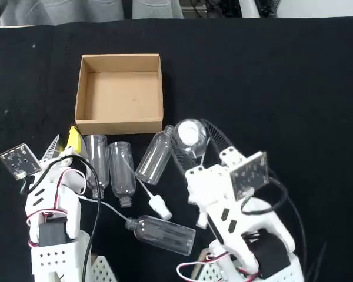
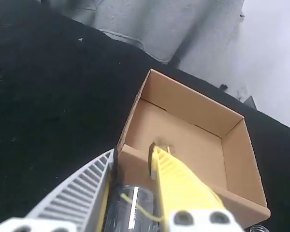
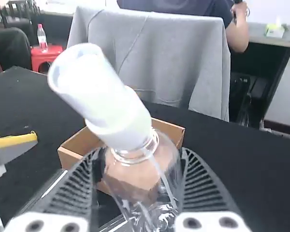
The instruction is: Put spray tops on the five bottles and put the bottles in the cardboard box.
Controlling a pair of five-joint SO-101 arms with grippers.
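Observation:
The open cardboard box [image 1: 120, 126] [image 2: 241, 159] [image 3: 67, 150] stands at the back left with nothing inside. My right gripper [image 1: 190, 147] [image 3: 135, 193] is shut on a clear bottle [image 1: 194, 138] [image 3: 150, 193] with a white spray top [image 1: 189, 130] [image 3: 104, 96], held tilted just right of the box's front corner. My left gripper [image 1: 63, 143] [image 2: 133, 159] is mostly shut in front of the box; the base of a clear bottle [image 1: 96, 158] [image 2: 130, 208] shows between its grey and yellow fingers. Two more topless bottles [image 1: 122, 169] [image 1: 155, 155] lie beside it.
Another bottle [image 1: 165, 234] lies on its side between the two arm bases. A loose white spray top [image 1: 160, 207] with its thin tube lies just above it. The black table [image 1: 282, 88] stretches right of the box. A grey-draped chair [image 3: 150, 58] stands behind.

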